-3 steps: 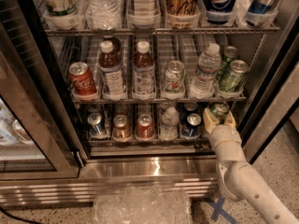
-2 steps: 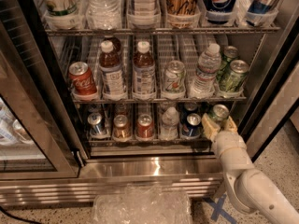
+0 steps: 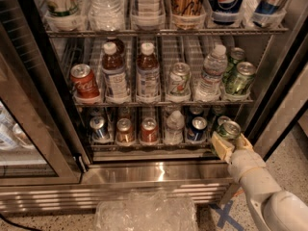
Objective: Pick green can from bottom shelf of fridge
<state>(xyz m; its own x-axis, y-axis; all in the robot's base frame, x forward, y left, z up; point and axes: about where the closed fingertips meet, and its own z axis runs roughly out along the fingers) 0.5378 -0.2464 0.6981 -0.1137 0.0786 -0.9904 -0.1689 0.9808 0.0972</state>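
Note:
The green can [image 3: 229, 129], dark green with a silver top and pull tab, is held in my gripper at the front of the right end of the bottom shelf [image 3: 144, 143] of the fridge [image 3: 159, 172]. My gripper [image 3: 231, 144] is at the front of that lane, and its pale fingers [image 3: 222, 147] sit on either side of the can's lower body. The white arm comes in from the lower right. The can's lower half is hidden behind the fingers. Another green can [image 3: 222, 121] stands just behind it.
On the bottom shelf stand a blue can [image 3: 99, 129], copper cans [image 3: 125, 131], a clear bottle [image 3: 173, 127] and a dark-blue can [image 3: 197, 129]. The rack above holds a red cola can [image 3: 84, 82], bottles and paler green cans [image 3: 240, 79]. The glass door [image 3: 29, 143] stands shut at left.
The gripper and the green can have come forward and slightly right, toward the front edge of the bottom shelf; the arm has pulled back with them.

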